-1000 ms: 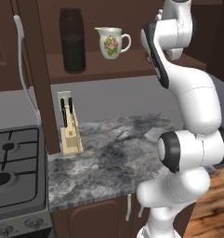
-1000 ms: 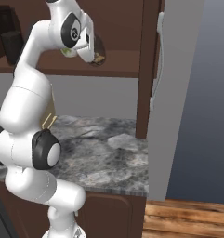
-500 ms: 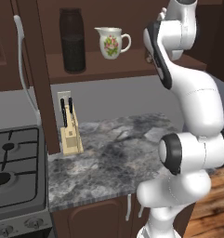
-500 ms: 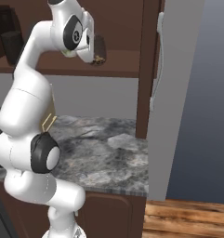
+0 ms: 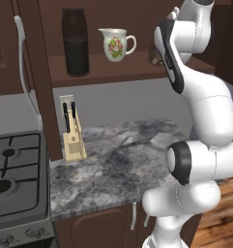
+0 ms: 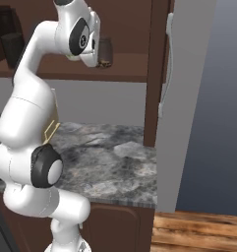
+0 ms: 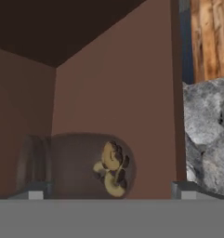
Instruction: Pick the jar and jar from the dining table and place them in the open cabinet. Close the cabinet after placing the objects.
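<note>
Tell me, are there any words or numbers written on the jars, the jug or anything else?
None: nothing here bears words or numbers.
The white jug has only painted flowers.
The tall dark jar is plain.
The small glass jar shows yellowish bits, no label.
The knife block and the stove carry no writing that can be made out.

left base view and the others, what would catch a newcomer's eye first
The big white arm reaching up into the open cabinet, its open gripper in front of a small glass jar on the shelf. Farther left on that shelf stand a tall dark jar and a flowered white jug.
</note>
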